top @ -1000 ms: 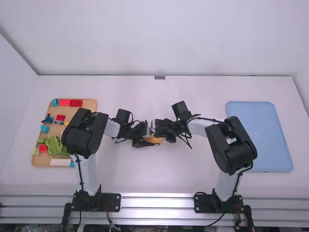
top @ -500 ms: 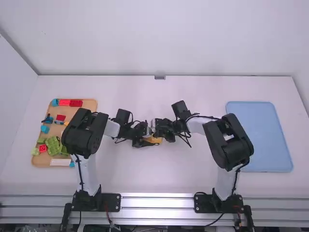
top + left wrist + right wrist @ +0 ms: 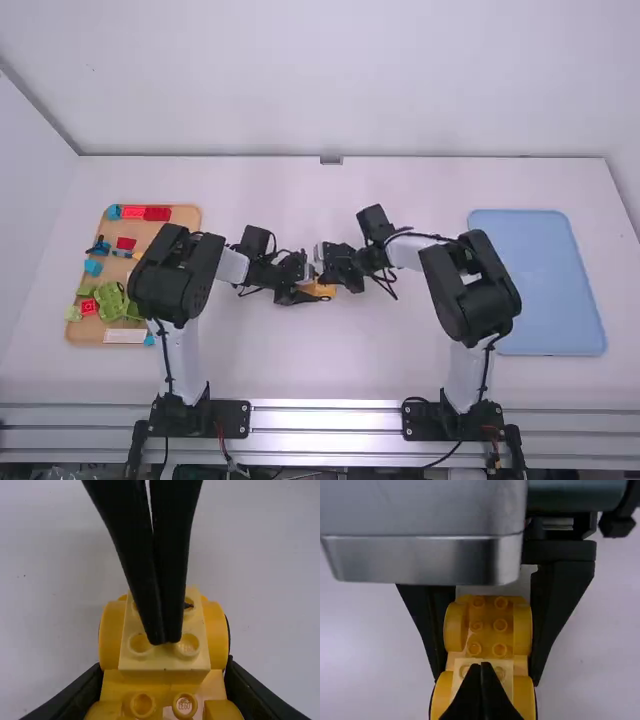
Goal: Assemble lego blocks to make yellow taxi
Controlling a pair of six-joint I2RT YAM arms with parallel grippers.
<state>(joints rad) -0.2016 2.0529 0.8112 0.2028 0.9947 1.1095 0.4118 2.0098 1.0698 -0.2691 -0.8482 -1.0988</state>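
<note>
Fingers together on right gripper (image 3: 325, 270), tips at pale yellow block (image 3: 165, 661) atop yellow taxi build (image 3: 488, 627), build clamped between fingers of left gripper (image 3: 310, 296), mid-table, well apart from wooden tray (image 3: 180, 216) of bricks at left, blue tray (image 3: 555, 290) at right.

One tan tray (image 3: 185, 213), one blue tray (image 3: 540, 285), one yellow build (image 3: 165, 656), four red blocks (image 3: 126, 243), one white block (image 3: 125, 336), two arms (image 3: 465, 295)
</note>
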